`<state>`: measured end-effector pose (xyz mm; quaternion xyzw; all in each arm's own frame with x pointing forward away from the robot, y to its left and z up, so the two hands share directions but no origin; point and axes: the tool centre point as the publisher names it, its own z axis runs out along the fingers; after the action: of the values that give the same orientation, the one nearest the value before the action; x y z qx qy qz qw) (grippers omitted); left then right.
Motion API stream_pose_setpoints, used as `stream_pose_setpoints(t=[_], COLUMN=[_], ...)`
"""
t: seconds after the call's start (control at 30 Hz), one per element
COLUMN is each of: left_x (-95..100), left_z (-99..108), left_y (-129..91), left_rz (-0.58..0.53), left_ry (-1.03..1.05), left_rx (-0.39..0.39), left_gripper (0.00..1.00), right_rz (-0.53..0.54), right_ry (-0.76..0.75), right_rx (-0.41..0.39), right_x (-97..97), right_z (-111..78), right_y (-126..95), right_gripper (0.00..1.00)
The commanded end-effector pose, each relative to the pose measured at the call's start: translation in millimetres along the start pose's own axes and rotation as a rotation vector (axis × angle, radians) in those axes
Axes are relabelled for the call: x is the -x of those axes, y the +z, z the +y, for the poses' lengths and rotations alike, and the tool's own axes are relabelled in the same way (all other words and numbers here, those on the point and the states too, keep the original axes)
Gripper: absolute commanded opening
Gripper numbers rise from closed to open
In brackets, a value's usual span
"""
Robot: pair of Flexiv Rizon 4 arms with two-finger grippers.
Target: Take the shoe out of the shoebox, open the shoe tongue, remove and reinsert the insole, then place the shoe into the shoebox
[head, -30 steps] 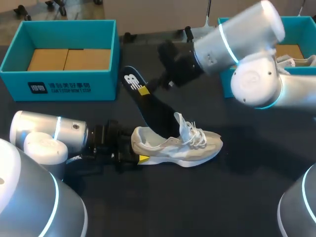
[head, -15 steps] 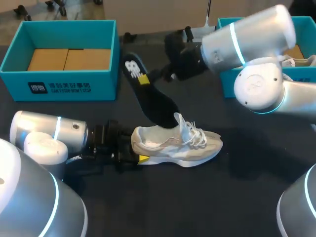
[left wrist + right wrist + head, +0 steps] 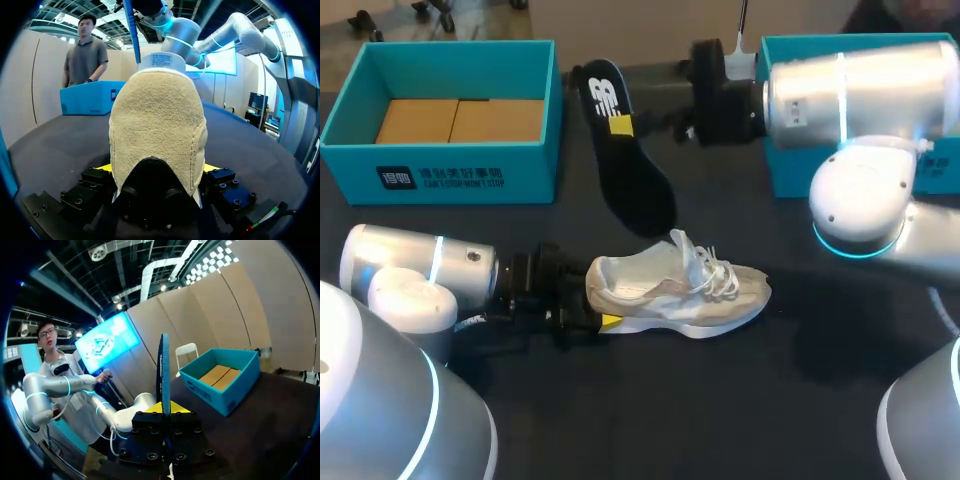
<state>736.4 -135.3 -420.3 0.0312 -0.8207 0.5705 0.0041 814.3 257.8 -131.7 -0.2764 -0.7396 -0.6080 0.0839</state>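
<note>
**Insole (image 3: 625, 165) held up over shoe (image 3: 670, 292)**

The right gripper (image 3: 620, 126) pinches the black insole near its printed end, and in the right wrist view the insole (image 3: 163, 365) stands edge-on between the 2 yellow tips (image 3: 164, 409). It hangs tilted between the left shoebox (image 3: 440, 175) and the right shoebox (image 3: 790, 170), its lower end just above the shoe. The beige shoe lies on the dark table (image 3: 720, 400). The left gripper (image 3: 592, 302) is clamped on its heel (image 3: 157, 135) from 2 sides.

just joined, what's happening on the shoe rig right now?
The left gripper is shut on the heel of the shoe, which lies flat on the table. The right gripper holds the black insole in the air, out of the shoe, beside the empty shoebox. Reinserting the insole and boxing the shoe are not yet done.
</note>
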Motion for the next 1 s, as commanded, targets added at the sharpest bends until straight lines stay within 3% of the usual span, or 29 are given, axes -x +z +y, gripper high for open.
stream_pose_setpoints(t=[0.03,0.2,0.27,0.43,0.6,0.67,0.7,1.0], left_x=[-0.6,-0.6,-0.6,-0.6,-0.6,-0.6,-0.6,-0.6], left_z=[-1,-1,-1,-1,-1,-1,-1,-1], left_y=[0,0,0,0,0,0,0,0], left_rz=[0.0,0.0,0.0,0.0,0.0,0.0,0.0,0.0], left_ry=[0.0,0.0,0.0,0.0,0.0,0.0,0.0,0.0], left_rx=[0.002,0.002,0.002,0.002,0.002,0.002,0.002,0.002], left_gripper=[0.0,0.0,0.0,0.0,0.0,0.0,0.0,0.0], right_rz=[0.006,0.006,0.0,0.054,0.1,0.1,0.136,0.136], right_ry=[0.0,0.0,0.01,0.116,0.263,0.263,0.27,0.27], right_rx=[0.058,0.058,0.019,0.025,0.092,0.092,0.118,0.118], right_x=[0.9,0.9,-3.5,-16.7,-39.0,-39.0,-57.8,-57.8], right_z=[-4.8,-4.8,9.0,36.2,58.5,58.5,72.0,72.0], right_y=[2,2,1,-13,-25,-25,-29,-29], right_gripper=[0.0,0.0,0.0,0.0,0.0,0.0,0.0,0.0])
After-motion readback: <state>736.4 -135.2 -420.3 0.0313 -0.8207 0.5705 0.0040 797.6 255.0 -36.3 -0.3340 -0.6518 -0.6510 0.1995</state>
